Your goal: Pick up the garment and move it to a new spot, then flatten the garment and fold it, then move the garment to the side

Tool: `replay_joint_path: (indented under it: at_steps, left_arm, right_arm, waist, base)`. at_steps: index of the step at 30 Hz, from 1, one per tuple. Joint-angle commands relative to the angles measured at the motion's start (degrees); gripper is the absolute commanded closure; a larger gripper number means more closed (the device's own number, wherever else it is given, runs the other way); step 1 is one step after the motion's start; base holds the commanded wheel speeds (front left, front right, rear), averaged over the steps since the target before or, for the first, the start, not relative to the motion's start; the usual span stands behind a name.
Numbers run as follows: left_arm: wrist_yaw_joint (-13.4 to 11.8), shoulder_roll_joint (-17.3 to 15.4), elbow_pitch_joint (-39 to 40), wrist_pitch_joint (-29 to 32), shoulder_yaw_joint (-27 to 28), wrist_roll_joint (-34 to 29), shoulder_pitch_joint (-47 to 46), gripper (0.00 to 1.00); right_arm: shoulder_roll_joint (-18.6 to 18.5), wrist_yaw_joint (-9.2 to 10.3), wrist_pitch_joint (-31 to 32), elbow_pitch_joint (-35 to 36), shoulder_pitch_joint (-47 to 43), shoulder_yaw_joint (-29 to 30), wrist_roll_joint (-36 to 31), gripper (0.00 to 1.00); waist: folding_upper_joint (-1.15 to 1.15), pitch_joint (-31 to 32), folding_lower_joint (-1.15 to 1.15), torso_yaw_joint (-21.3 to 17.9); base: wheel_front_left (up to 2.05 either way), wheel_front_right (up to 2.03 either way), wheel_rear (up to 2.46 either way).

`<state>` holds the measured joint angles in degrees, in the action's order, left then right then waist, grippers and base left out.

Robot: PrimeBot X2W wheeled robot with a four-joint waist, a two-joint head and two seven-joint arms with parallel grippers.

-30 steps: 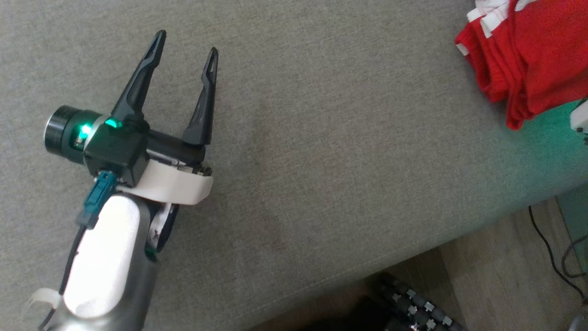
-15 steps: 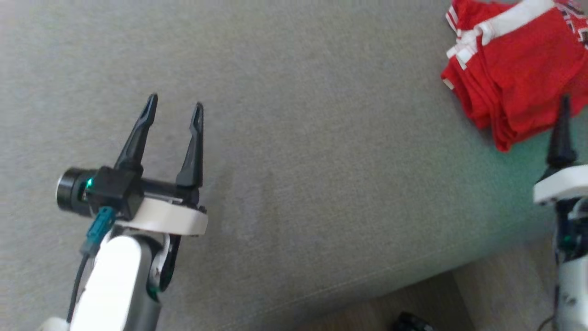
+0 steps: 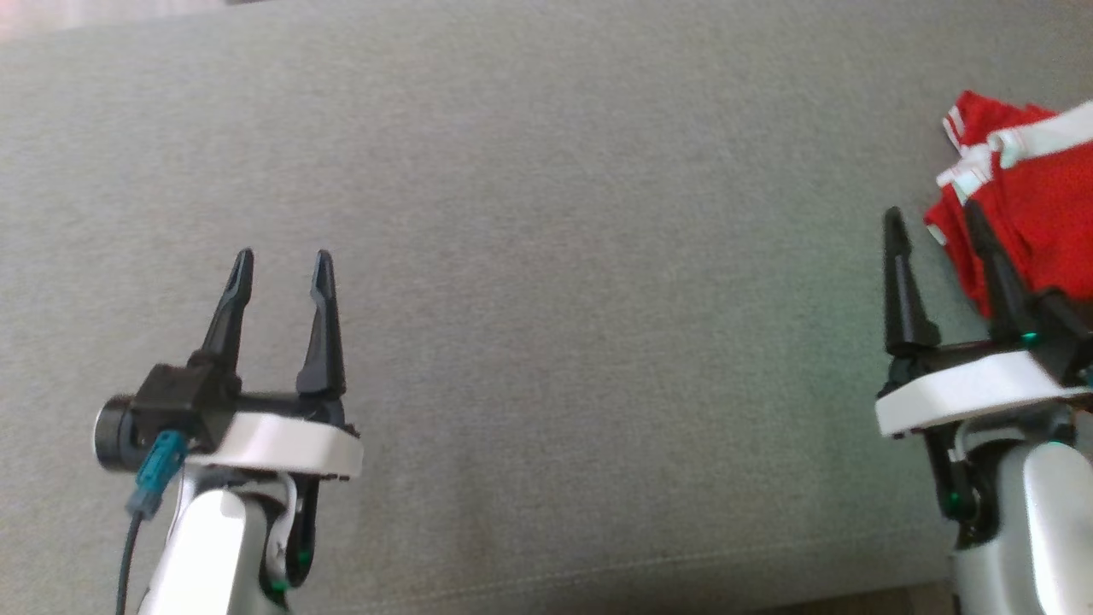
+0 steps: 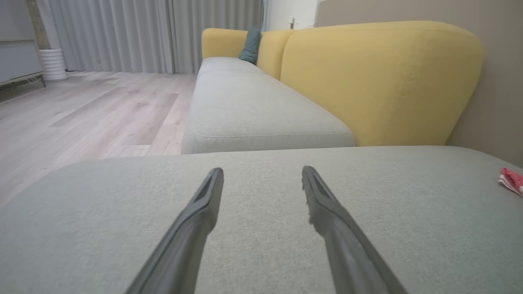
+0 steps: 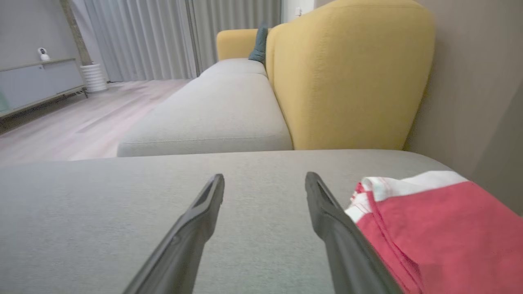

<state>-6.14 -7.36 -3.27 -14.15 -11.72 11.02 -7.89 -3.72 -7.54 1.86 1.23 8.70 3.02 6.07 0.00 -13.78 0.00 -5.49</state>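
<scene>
Head view puts the garment point(image 3: 1037, 205) at the far right of the grey seat cushion point(image 3: 546, 188), well apart from the left gripper point(image 3: 283, 258) and right up against the right gripper point(image 3: 932, 215). It is a red piece with white trim point(image 5: 412, 183), lying in a low stack of layers, already doubled over on itself as far as I can judge.

I expect it to handle as light, limp cloth: no stiffness, nothing fragile, and it will sag and drape the moment I lift it. The risk I see is the layers sliding apart, so that I raise only the top one. If I have to shift it, I would take it at the near folded edge by the trim, pinching through the whole thickness, not the loose middle.

Both pairs of fingers are spread wide and empty. The left ones hover over bare cushion, touching nothing. In the right wrist view the right gripper's outer finger runs along the garment's left edge, just beside it; I cannot tell whether it brushes the cloth. Nothing sits between the jaws. The yellow backrest point(image 5: 347, 73) stands beyond.
</scene>
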Motion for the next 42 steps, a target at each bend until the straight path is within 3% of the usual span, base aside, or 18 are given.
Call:
replay_joint_path:
  at_steps: [1, 9, 23, 42]
  left_arm:
    - [-0.5, -0.6, 1.4, -0.5, 2.6, 0.5, 0.0, 0.0]
    - [-0.8, -1.0, 0.0, -0.7, 3.6, 1.4, 2.7, 0.0]
    - [-1.1, -1.6, -1.8, -0.5, 2.7, 1.6, 6.7, 0.0]
    - [-1.8, -2.5, -1.9, 0.2, 2.0, 1.9, 7.5, 0.0]
  right_arm:
    - [0.2, 0.05, -0.1, 2.5, 0.1, -1.8, 0.6, 0.0]
    - [0.6, 0.05, 0.3, 2.9, -1.9, -4.1, 1.2, 0.0]
    - [0.8, 0.05, 2.2, 3.4, -7.8, -4.4, 2.6, 0.0]
    - [0.8, 0.05, 2.7, 4.1, -8.9, -4.6, 3.0, 0.0]
  waist:
    - [0.0, 1.7, 0.0, 1.8]
    - [0.0, 5.4, 0.0, 4.0]
    - [0.0, 11.0, 0.0, 3.5]
    - [0.0, 11.4, 0.0, 3.4]
  base:
    - [0.0, 0.0, 0.0]
    - [0.0, 0.0, 0.0]
    - [0.0, 0.0, 0.0]
    - [0.0, 0.0, 0.0]
